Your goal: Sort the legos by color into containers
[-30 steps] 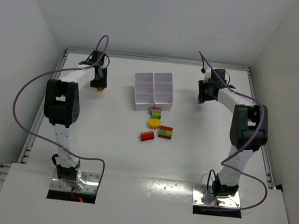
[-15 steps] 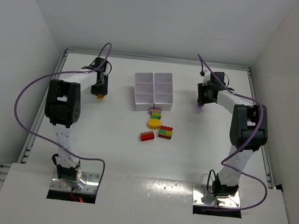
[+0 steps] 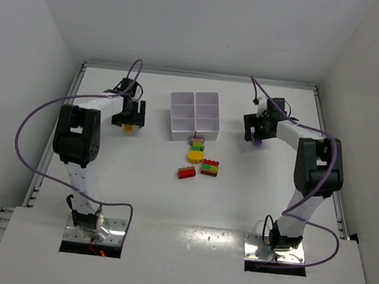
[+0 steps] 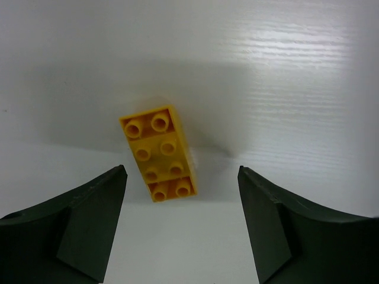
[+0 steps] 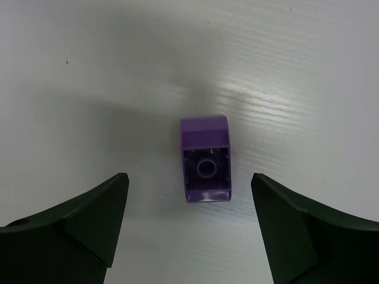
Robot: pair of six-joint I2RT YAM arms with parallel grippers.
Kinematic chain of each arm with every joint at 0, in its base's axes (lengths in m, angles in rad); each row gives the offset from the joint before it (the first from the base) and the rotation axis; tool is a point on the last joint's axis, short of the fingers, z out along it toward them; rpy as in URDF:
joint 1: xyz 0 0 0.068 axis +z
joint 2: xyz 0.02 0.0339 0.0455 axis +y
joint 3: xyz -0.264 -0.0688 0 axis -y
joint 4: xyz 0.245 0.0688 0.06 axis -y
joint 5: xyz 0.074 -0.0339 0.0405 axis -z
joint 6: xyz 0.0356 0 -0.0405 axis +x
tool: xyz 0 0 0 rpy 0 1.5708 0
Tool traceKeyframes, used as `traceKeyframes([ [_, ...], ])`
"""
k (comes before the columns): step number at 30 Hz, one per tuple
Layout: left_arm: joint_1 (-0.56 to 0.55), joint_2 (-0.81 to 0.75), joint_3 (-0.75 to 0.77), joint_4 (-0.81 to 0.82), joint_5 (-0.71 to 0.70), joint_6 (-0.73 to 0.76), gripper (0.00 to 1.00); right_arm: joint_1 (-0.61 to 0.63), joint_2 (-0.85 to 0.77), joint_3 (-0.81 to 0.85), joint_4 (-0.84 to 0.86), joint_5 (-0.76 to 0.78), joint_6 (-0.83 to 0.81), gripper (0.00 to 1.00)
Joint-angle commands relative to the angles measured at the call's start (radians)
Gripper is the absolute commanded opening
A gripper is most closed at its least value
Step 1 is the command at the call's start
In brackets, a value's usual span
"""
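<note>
Sorting scene from above: white plastic tray of six square compartments sits at the far middle of the white counter, and no brick shows in any compartment. Left of the tray, well apart from it, the left end effector hangs with fingers spread wide, gripping nothing. An oblong yellow plastic brick lies studs-up between them, touching neither. To the right, the right end effector is likewise open over a small purple plastic brick with its hollow underside showing. Just in front of the tray lie a small multicoloured stack, a round yellow piece, a red brick and a red, green and orange clump. Sorting looks barely begun: every piece seen lies outside the tray.
</note>
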Motion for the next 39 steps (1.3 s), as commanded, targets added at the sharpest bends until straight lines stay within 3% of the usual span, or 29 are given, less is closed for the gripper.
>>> traceKeyframes([
  [1,-0.011,-0.123,-0.036,0.041,0.087,-0.002,0.82,0.006,-0.091,0.018,0.016,-0.036,0.005,0.85],
  [7,-0.002,-0.418,-0.212,0.147,0.299,0.081,0.82,-0.005,-0.217,0.018,-0.029,-0.24,0.024,0.86],
  [11,-0.032,-0.512,-0.261,0.158,0.59,0.247,0.82,-0.005,-0.286,0.018,-0.101,-0.434,-0.04,0.85],
  [16,-0.129,-0.5,-0.261,-0.027,0.824,0.536,0.79,0.047,-0.355,-0.089,-0.23,-0.557,-0.24,0.82],
  [20,-0.306,-0.487,-0.284,-0.092,0.795,0.702,0.76,0.056,-0.415,-0.158,-0.239,-0.514,-0.286,0.82],
  [27,-0.497,-0.495,-0.379,0.011,0.646,0.762,0.74,0.047,-0.464,-0.196,-0.25,-0.469,-0.295,0.82],
  [39,-0.568,-0.332,-0.36,0.093,0.625,0.744,0.74,0.019,-0.531,-0.235,-0.259,-0.44,-0.285,0.82],
])
